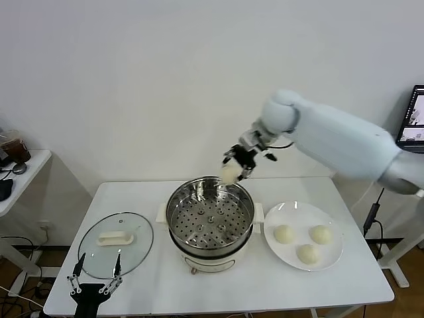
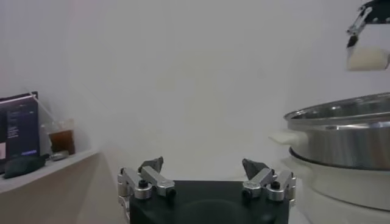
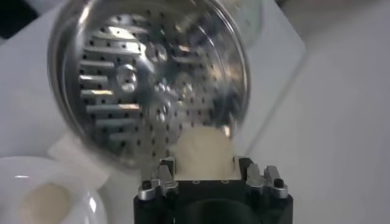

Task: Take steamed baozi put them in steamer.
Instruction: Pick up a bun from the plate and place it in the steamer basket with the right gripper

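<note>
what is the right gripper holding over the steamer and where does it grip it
The right gripper holds one baozi by its sides, between the fingers, above the steamer's far rim. The left gripper holds nothing.

A lab or office — bare white wall (image 1: 132,79), monitor (image 1: 412,119).

One cream baozi (image 1: 230,173) held above shiny steamer (image 1: 210,222) rim; three baozi (image 1: 306,253) beside steamer.

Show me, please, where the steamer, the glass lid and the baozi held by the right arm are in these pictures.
steamer (image 1: 210,224): head view, on the perforated tray inside.
glass lid (image 1: 136,248): head view, on the clear glass beside its white handle.
held baozi (image 1: 230,174): head view, on the bun's pale side under the right gripper (image 1: 238,161).
</note>
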{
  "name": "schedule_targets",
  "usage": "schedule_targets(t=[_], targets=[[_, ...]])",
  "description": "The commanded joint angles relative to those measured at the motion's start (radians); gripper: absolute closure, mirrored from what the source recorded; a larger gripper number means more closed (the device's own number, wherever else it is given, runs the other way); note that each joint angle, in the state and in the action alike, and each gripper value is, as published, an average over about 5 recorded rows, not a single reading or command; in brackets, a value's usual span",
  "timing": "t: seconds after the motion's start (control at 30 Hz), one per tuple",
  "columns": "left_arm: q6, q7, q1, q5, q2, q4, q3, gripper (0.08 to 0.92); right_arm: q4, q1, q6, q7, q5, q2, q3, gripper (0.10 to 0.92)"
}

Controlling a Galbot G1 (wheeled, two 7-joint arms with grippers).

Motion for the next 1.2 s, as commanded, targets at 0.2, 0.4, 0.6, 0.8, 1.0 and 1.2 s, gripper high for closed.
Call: schedule_targets(t=[0.2, 0.4, 0.6, 0.8, 1.0, 1.2], targets=[[0.000, 0.001, 0.002, 0.002, -0.006, -0.002, -0.012, 0.177, -0.020, -0.036, 0.336, 0.056, -0.247, 0.192, -0.135, 0.423], [-0.002, 0.001, 0.000, 0.004, -0.010, 0.002, -0.018, 0.177, -0.147, -0.123, 0.422, 0.119, -0.437, 0.210, -0.066, 0.420], [-0.004, 0.000, -0.001, 0.004, -0.011, 0.004, -0.023, 0.177, -0.221, -0.150, 0.464, 0.147, -0.536, 0.229, -0.023, 0.415], [-0.005, 0.000, -0.005, 0.004, -0.013, 0.006, -0.021, 0.177, -0.258, -0.165, 0.486, 0.176, -0.576, 0.241, -0.005, 0.413], [-0.007, 0.000, -0.003, 0.004, -0.012, 0.005, -0.020, 0.177, -0.310, -0.190, 0.518, 0.221, -0.617, 0.255, 0.030, 0.403], [-0.006, 0.000, -0.003, 0.004, -0.012, 0.003, -0.021, 0.177, -0.261, -0.172, 0.504, 0.232, -0.512, 0.232, 0.023, 0.289]])
